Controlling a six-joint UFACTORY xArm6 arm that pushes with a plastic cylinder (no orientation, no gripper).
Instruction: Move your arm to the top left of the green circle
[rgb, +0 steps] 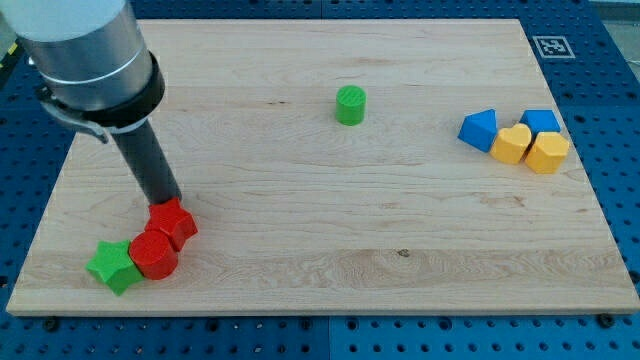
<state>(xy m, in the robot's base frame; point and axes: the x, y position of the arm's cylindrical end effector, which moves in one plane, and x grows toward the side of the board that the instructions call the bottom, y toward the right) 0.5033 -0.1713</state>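
While my tip (170, 203) touched the red star (173, 221), the green circle (351, 105), a short upright cylinder, stood well apart at its two o'clock, near the board's (330, 260) twelve o'clock edge; no pincer was fitted.

Our tip (172, 203) boxed at view's bottom left: red star (173, 221) touching it, red cylinder (153, 254) and green star (113, 266) just beyond. Bare board (300, 220) between us and green circle (351, 105). Blue-yellow cluster (517, 137) well apart, view's right.
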